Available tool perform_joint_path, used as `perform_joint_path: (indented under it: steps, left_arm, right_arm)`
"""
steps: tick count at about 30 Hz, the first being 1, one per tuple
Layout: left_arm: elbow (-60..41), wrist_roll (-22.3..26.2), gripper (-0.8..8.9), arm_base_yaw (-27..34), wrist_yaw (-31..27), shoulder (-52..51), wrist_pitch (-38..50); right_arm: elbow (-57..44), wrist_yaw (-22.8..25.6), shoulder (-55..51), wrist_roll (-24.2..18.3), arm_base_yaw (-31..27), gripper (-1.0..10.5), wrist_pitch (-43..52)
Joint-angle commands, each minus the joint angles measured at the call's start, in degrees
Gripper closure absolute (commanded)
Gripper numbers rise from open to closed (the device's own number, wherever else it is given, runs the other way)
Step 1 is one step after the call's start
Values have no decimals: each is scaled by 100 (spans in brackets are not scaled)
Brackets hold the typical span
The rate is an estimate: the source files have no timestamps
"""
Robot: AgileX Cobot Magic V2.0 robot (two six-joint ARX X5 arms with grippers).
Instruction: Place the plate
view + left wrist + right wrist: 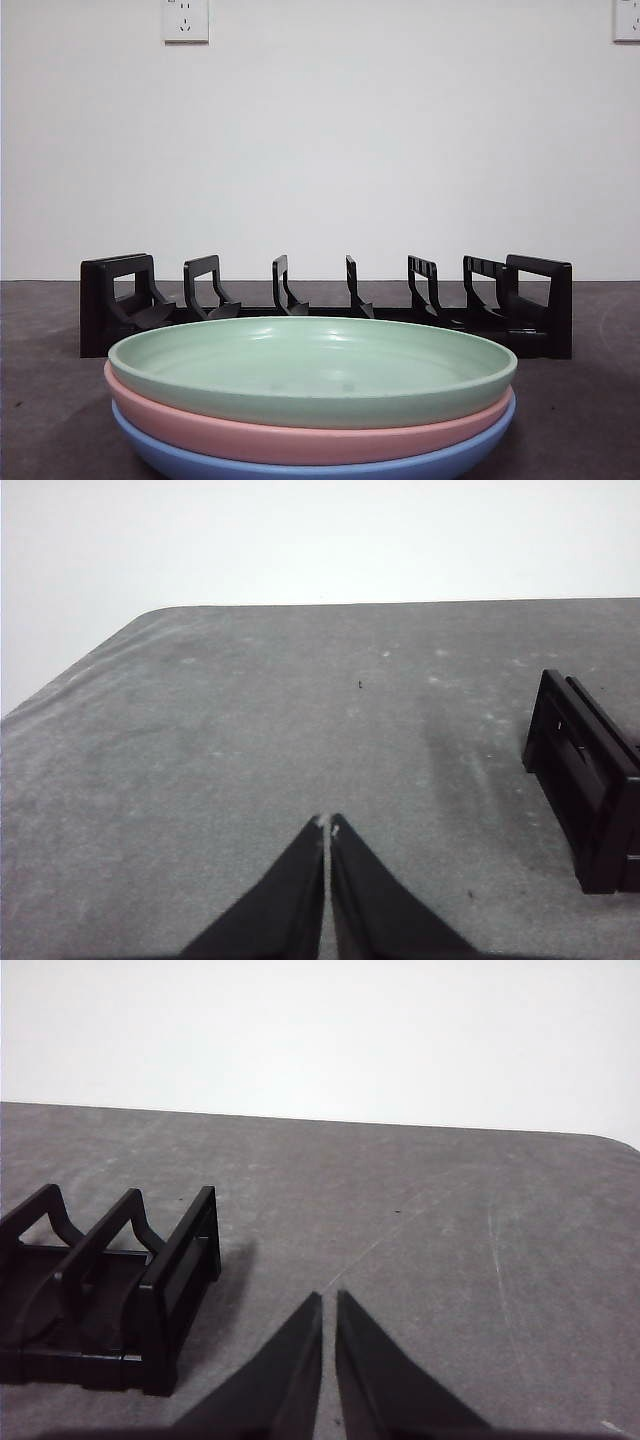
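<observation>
Plates (312, 385) sit stacked in front of the rack (326, 305), green one on top, probably light, stiff and slick, so grab its rim; left gripper (327, 825) and right gripper (329, 1300) are both closed and empty.

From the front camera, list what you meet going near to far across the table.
Stack of three round plastic plates, green on pink on blue → black slotted plastic plate rack → white wall with sockets.
</observation>
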Motion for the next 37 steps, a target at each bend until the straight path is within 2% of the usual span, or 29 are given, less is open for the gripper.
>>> perform_joint_path:
  steps: [1, 37]
  left_arm:
    - [-28, -2, 806, 4, -17, -11, 68]
    - [-151, -4, 806, -2, -7, -11, 214]
  right_arm:
    - [-20, 22, -4, 66, 9, 924, 72]
    - [-20, 22, -4, 68, 9, 924, 76]
